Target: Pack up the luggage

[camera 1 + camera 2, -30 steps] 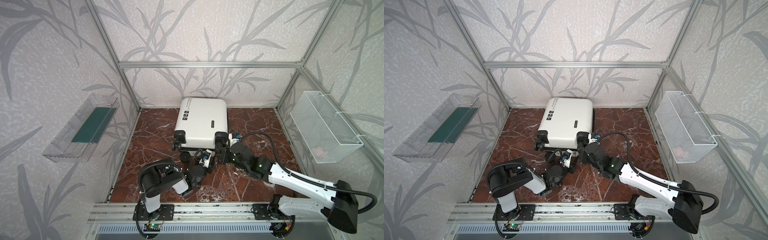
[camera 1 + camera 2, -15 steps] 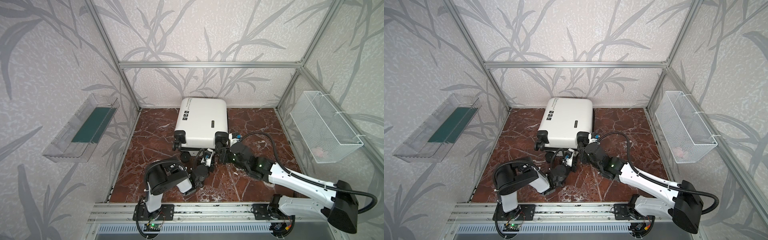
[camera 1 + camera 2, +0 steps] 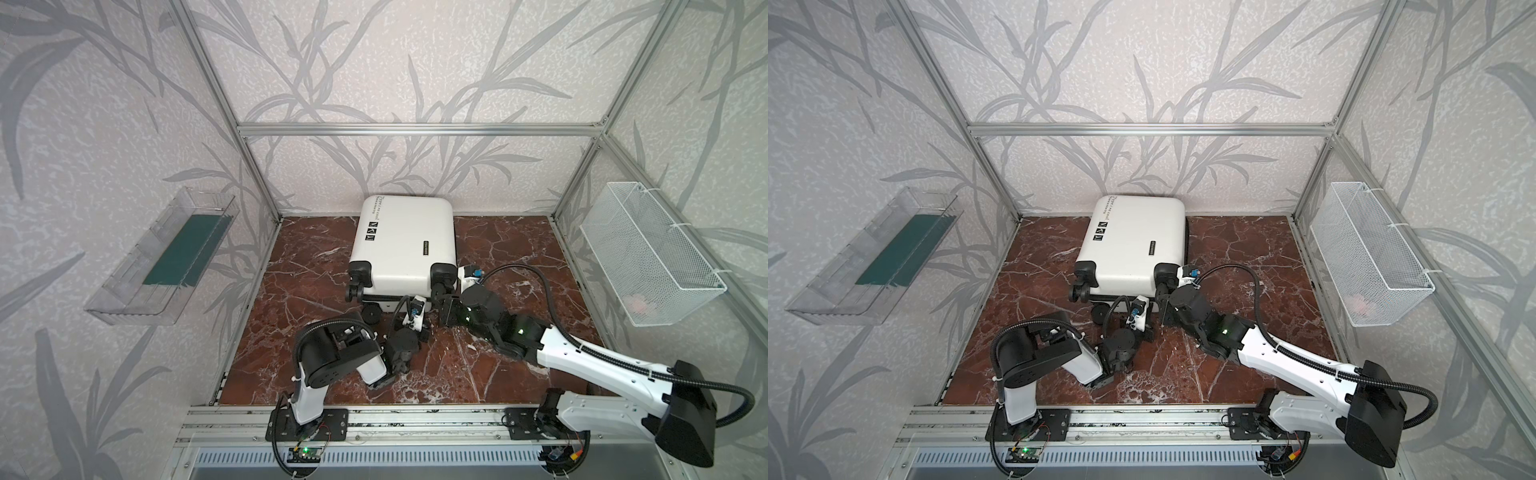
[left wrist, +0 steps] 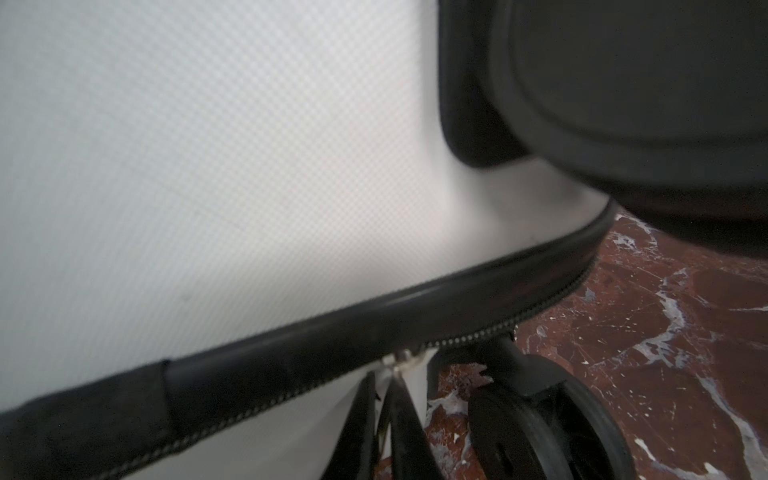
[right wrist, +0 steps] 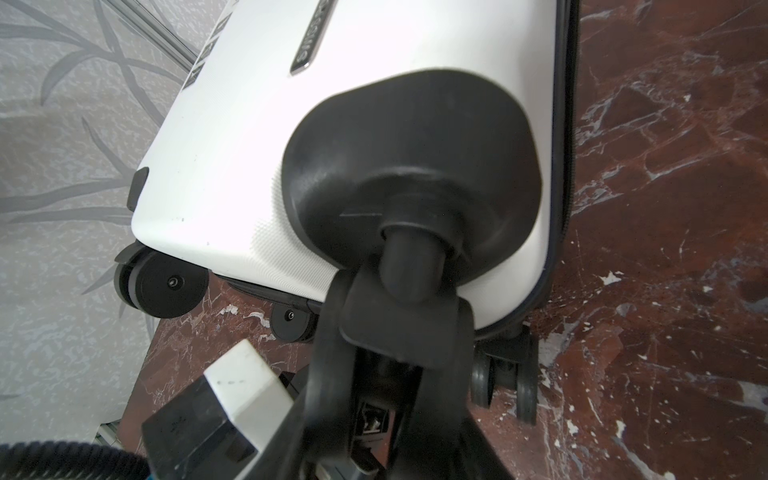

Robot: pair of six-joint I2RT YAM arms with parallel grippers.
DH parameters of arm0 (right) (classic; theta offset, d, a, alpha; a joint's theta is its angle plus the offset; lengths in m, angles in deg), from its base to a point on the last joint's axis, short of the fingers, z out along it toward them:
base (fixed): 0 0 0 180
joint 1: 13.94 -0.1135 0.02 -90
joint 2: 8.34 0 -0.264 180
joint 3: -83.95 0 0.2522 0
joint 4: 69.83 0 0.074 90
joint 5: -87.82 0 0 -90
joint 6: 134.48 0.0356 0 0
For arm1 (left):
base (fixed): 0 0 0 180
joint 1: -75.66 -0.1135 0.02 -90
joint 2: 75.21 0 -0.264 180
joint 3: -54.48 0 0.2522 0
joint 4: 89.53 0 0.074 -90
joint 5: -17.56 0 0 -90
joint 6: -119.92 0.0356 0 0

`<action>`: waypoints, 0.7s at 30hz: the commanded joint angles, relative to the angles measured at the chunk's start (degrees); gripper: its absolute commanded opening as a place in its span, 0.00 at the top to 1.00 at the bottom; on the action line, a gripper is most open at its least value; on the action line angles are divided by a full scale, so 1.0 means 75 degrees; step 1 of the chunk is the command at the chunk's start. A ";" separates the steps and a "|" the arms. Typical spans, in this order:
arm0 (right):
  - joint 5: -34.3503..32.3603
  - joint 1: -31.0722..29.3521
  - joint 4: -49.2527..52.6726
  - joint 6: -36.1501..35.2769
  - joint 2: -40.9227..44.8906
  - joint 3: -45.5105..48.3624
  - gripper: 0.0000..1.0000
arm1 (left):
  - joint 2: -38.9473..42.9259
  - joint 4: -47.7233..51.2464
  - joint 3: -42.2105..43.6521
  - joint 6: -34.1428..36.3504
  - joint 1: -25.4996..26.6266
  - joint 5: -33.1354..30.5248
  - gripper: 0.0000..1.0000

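The left arm's jaws are pinched narrow on what looks like the zipper pull (image 4: 398, 359) at the near edge of the luggage (image 3: 405, 245). It lies flat and shut at the far middle of the surface (image 3: 316, 266), wheels toward us. The right arm's jaws clamp the near right wheel (image 5: 405, 328). I'd draw the pull steadily along the zipper line, with the right side bracing firm.

Pinkish item (image 3: 640, 304) in the wire basket (image 3: 648, 249), unidentifiably small; lettering (image 3: 382, 206) on the luggage (image 3: 405, 245) shell, illegible.
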 commanded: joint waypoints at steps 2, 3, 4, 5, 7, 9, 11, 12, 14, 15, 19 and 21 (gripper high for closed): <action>0.0530 -0.0148 -0.0160 -0.0428 0.0072 -0.0214 0.87 | 0.0198 -0.0213 -0.0018 0.0005 -0.0062 0.0173 0.94; 0.0529 -0.0152 -0.0161 -0.0422 0.0073 -0.0216 0.88 | 0.0224 -0.0214 -0.0001 0.0021 -0.0059 0.0245 0.96; 0.0543 -0.0155 -0.0173 -0.0416 0.0072 -0.0216 0.88 | 0.0241 -0.0213 0.0019 0.0028 -0.0065 0.0330 0.98; 0.0553 -0.0154 -0.0182 -0.0416 0.0072 -0.0216 0.88 | 0.0267 -0.0213 0.0040 0.0031 -0.0064 0.0403 0.99; 0.0571 -0.0159 -0.0183 -0.0417 0.0072 -0.0226 0.89 | 0.0337 -0.0213 0.0080 0.0029 -0.0060 0.0694 1.00; 0.0586 -0.0153 -0.0200 -0.0410 0.0072 -0.0238 0.89 | 0.0418 -0.0216 0.0105 0.0052 -0.0038 0.1124 1.00; 0.0600 -0.0157 -0.0209 -0.0416 0.0061 -0.0251 0.90 | 0.0480 -0.0213 0.0105 0.0140 -0.0021 0.1735 1.00; 0.0606 -0.0157 -0.0223 -0.0409 0.0060 -0.0257 0.90 | 0.0517 -0.0212 0.0095 0.0171 -0.0017 0.2056 1.00; 0.0609 -0.0169 -0.0224 -0.0399 0.0049 -0.0263 0.90 | 0.0553 -0.0214 0.0010 0.0145 0.0011 0.2514 1.00; 0.0612 -0.0169 -0.0229 -0.0398 0.0048 -0.0265 0.90 | 0.0522 -0.0213 -0.0079 0.0118 0.0020 0.2676 1.00; 0.0612 -0.0189 -0.0230 -0.0388 0.0025 -0.0253 0.91 | 0.0330 -0.0213 -0.0442 0.0061 0.0019 0.3368 1.00; 0.0613 -0.0203 -0.0229 -0.0373 0.0025 -0.0241 0.91 | 0.0230 -0.0213 -0.0621 0.0034 0.0026 0.3589 1.00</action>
